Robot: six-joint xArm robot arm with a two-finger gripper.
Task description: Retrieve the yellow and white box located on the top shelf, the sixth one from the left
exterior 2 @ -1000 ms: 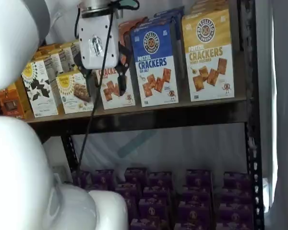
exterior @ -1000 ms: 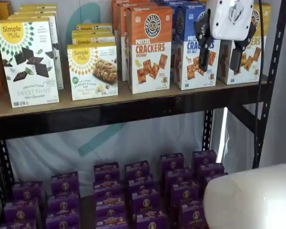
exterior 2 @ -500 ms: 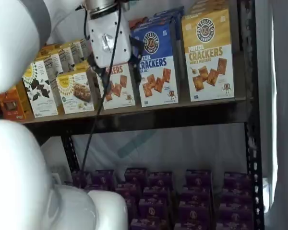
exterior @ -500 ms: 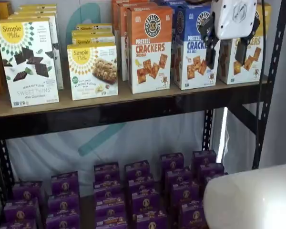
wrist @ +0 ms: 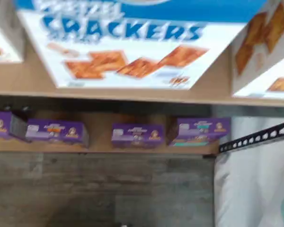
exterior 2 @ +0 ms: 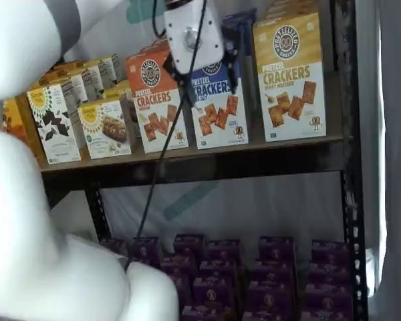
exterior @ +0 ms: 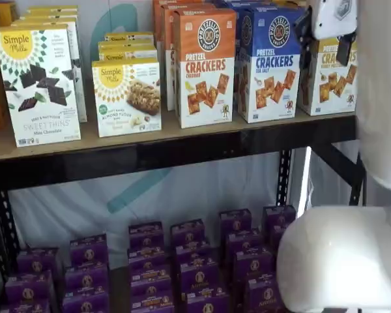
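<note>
- Yellow and white pretzel-cracker box (exterior 2: 289, 77) stands upright at the right end of the dark metal top shelf (exterior 2: 207, 164), face out for picking.
- White-bodied gripper with black fingers (exterior 2: 208, 83) hangs before the neighbouring blue and white cracker box (exterior 2: 216, 93), apparently short of its target; fingers apart, holding nothing.
- Wrist view shows that blue box's front (no fingers); both shelf views place the gripper.

Wrist view — a blue and white cracker box (wrist: 132, 42) on the wooden shelf board (wrist: 132, 94); 4 purple boxes (wrist: 137, 135) in a row beneath it — grey floor (wrist: 99, 189) below.
</note>
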